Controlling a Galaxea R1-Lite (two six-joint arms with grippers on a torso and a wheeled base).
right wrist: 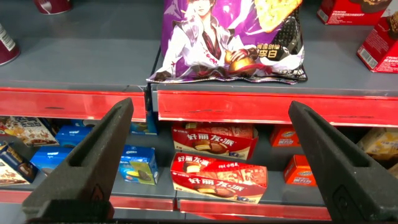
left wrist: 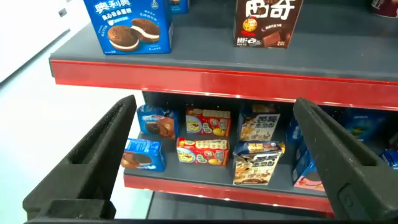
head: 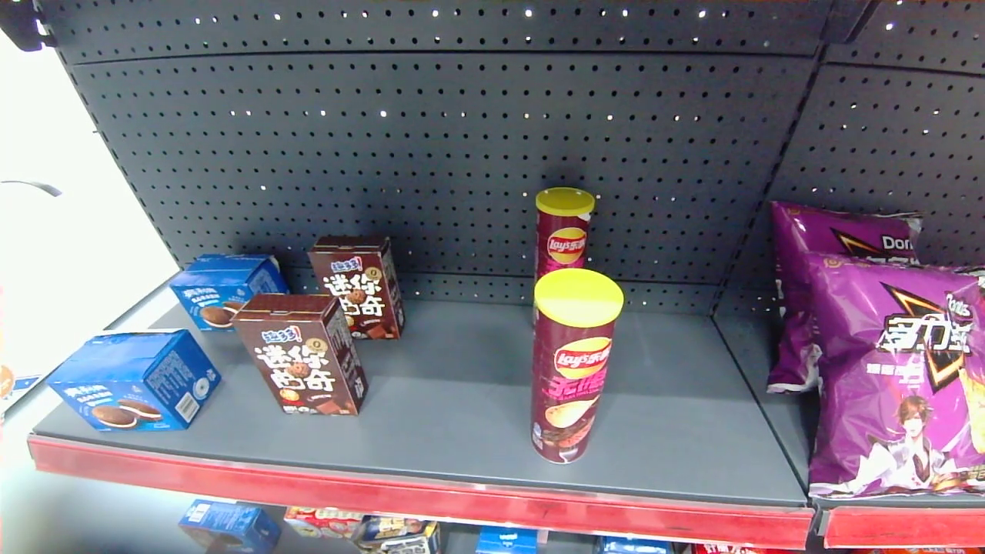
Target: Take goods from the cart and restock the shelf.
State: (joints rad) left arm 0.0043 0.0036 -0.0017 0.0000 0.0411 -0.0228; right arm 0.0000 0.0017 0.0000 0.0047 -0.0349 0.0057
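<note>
On the grey shelf [head: 462,415] I see two yellow-lidded chip cans standing upright, the front can [head: 573,369] near the red edge and the rear can [head: 563,231] by the back panel. Brown cookie boxes [head: 302,354] and blue boxes [head: 135,381] stand to their left, purple chip bags [head: 885,362] to their right. My left gripper [left wrist: 214,104] and right gripper [right wrist: 211,107] face the shelf front, fingers spread wide and empty. Beyond them are what look like snack boxes [left wrist: 202,143] on a lower level.
</note>
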